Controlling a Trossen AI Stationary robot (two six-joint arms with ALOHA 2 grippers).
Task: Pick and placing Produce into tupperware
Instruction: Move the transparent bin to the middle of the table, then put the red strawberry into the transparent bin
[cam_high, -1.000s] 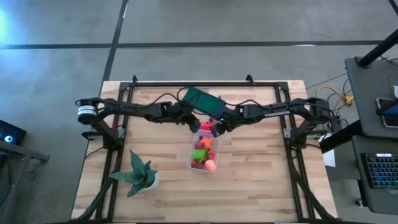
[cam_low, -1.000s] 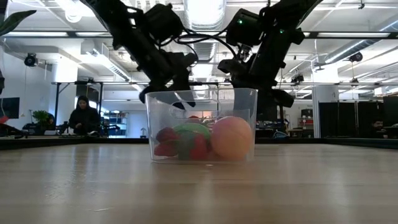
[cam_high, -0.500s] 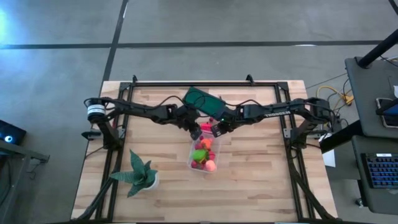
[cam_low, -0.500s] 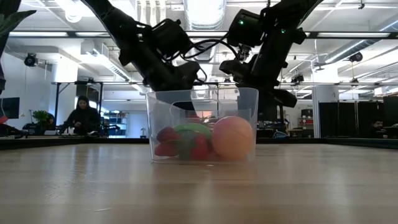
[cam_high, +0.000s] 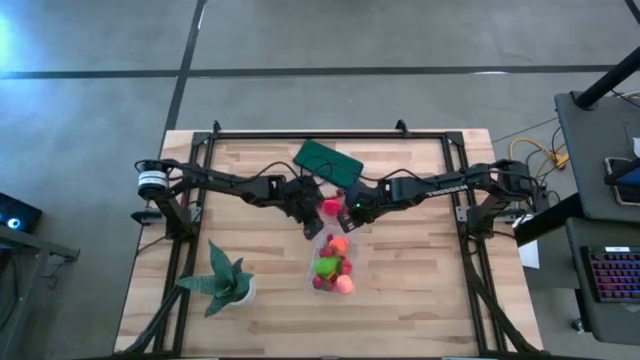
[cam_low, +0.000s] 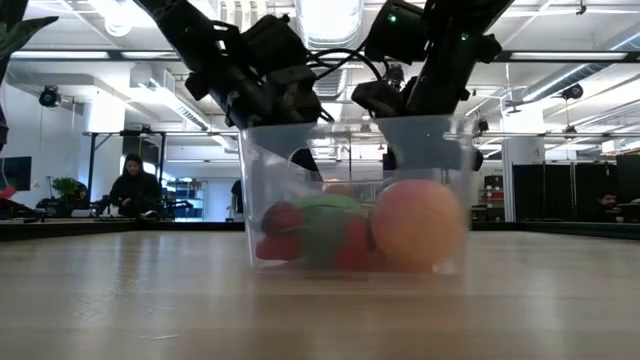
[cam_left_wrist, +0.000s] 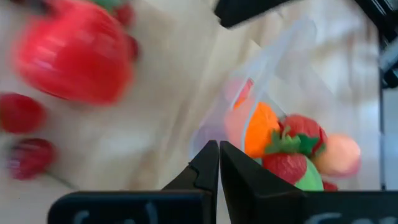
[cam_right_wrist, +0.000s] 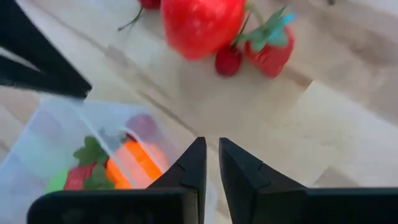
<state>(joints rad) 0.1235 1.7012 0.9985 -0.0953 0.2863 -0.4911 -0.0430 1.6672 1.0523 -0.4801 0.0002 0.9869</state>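
While the tupperware (cam_high: 331, 265) sat mid-table holding produce (cam_high: 327, 267), both pincers were shut just beyond its far rim: left gripper (cam_high: 312, 228) clenched near one corner, right gripper (cam_high: 347, 219) clenched near the other. Beyond lay a red piece (cam_high: 331, 207) and a dark green rectangle (cam_high: 328, 162).

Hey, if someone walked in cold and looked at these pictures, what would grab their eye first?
Probably the clear tupperware near the middle of the wooden table, packed with bright toy produce. Both dark arms meet at its far rim, the left end effector and right end effector shut just beyond its edge. A big red piece lies outside the tupperware between them, and a spiky potted plant stands at the left.
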